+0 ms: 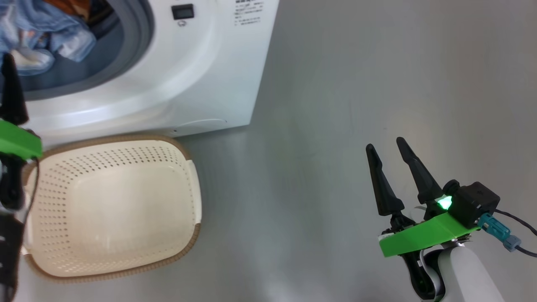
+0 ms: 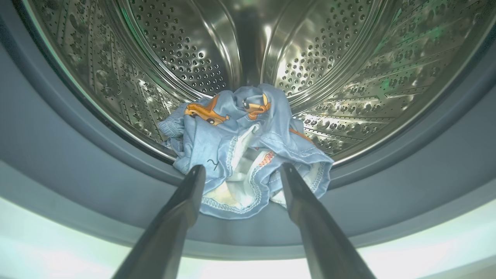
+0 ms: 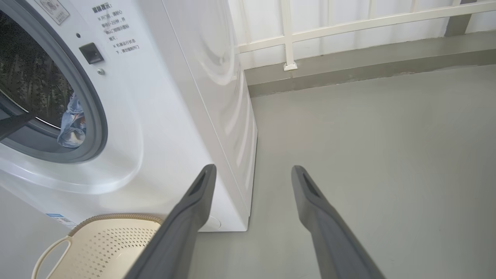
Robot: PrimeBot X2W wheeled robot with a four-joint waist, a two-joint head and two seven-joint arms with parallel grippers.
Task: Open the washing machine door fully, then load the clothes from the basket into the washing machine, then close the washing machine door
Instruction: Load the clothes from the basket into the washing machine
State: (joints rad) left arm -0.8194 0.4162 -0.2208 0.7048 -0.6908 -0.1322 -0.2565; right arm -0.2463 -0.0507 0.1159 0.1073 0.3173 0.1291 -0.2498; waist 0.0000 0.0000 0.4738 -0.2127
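Your left gripper (image 2: 242, 166) stands at the mouth of the washing machine (image 1: 197, 63), its two dark tapered fingers spread and pinching nothing. Your right gripper (image 1: 384, 143) is spread as well and hangs empty over the smooth grey floor (image 1: 377, 84), off the machine's right side. The basket (image 1: 126, 137) stands on the floor just beside the machine's front lower edge. It is cream plastic with perforated walls and a brown woven-look rim, and it looks empty.

The clothes (image 2: 240, 131) lie crumpled on the front lower edge of the steel drum (image 2: 186, 46), and a stitched hem droops over the grey rubber seal (image 2: 77, 155). I judge the load too shallow to shut in safely. The thin, limp fabric will fold rather than slide as one piece, so get low under the hem and sweep it inward until nothing rests on the rubber. Only then go for the door. Farther in, the drum's polished, dimpled wall should let the cloth slip along.
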